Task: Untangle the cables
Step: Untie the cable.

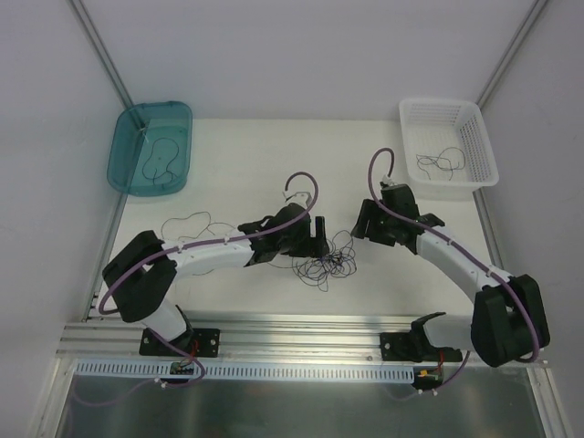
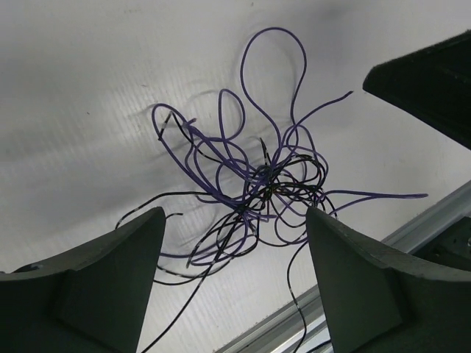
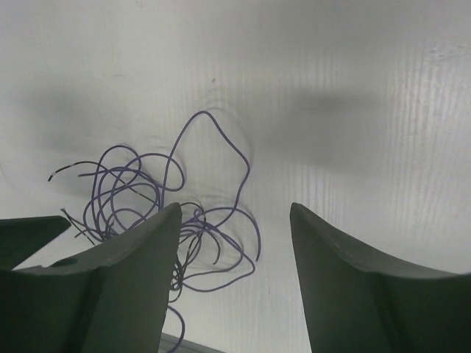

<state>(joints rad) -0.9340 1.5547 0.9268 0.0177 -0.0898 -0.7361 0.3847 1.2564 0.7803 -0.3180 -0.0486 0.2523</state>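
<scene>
Nearest, I note both arm bases on the metal rail [image 1: 301, 330] at the table's [image 1: 237, 173] near edge. Past them the two claws face each other over the middle of the white surface.

Left claw [image 1: 321, 239]: jaws stand wide apart, nothing clamped. In its wrist view the cables [image 2: 257, 184] lie on the surface just ahead of the fingertips [image 2: 147, 243], with the knot roughly centred on the gap. Purple loops fan away from the claw. Black strands trail back toward it, and one runs down through the gap. I can't tell whether any strand touches a finger.

Right claw [image 1: 365, 222]: jaws parted too, holding nothing. From its wrist camera the bundle sits toward the finger [image 3: 140, 257] on the view's left, partly hidden behind it. One purple loop reaches into the gap, flat on the table. Ahead of the other finger there is only bare surface.

From above, the bundle lies between the two claws, a little nearer my side than either and closest to the left one.

A loose strand [image 1: 190, 217] lies apart from the bundle, behind the left claw, alongside its forearm.

Farther out, a teal tub [image 1: 137, 173] sits well beyond the left claw on its outer side, with a coiled strand [image 1: 160, 164] in it. A white basket [image 1: 484, 151] sits beyond the right claw, with a curled strand [image 1: 441, 161] inside.
</scene>
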